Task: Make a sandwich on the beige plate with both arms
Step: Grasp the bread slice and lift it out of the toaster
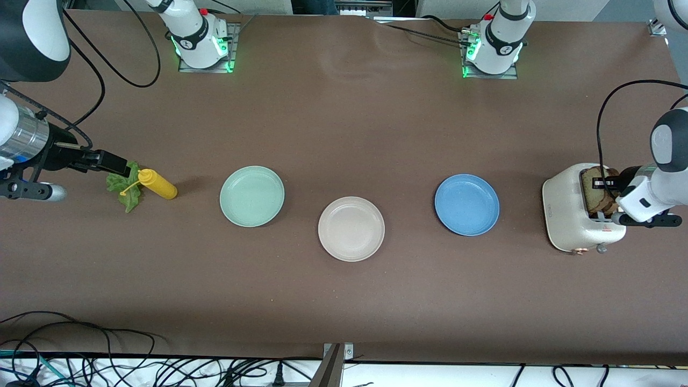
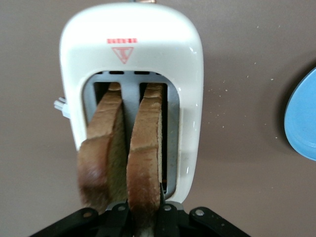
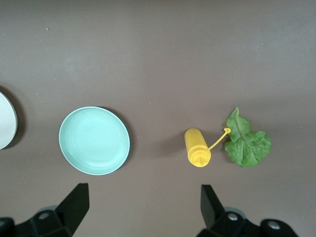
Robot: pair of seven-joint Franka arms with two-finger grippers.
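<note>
While my right gripper [image 1: 115, 161] hangs wide open over ruffled green lettuce leaf [image 1: 124, 188] beside yellow squeeze bottle [image 1: 157, 184], round beige plate [image 1: 351, 228] sits bare between mint-green plate [image 1: 251, 195] and blue plate [image 1: 466, 204]; my left gripper [image 2: 143, 217] pinches brown bread slice [image 2: 144, 163] standing in white toaster [image 1: 570, 215].

1. Three plates stand in a row across the table; the beige plate [image 1: 351, 228] is in the middle, nearest the front camera.
2. The mint plate [image 1: 252, 195] is toward the right arm's end, the blue plate [image 1: 466, 204] toward the left arm's.
3. Bottle [image 1: 157, 184] stands beside lettuce [image 1: 124, 189], at the right arm's end.
4. Two bread slices [image 2: 123, 153] stand in the toaster [image 1: 564, 215], at the left arm's end.
</note>
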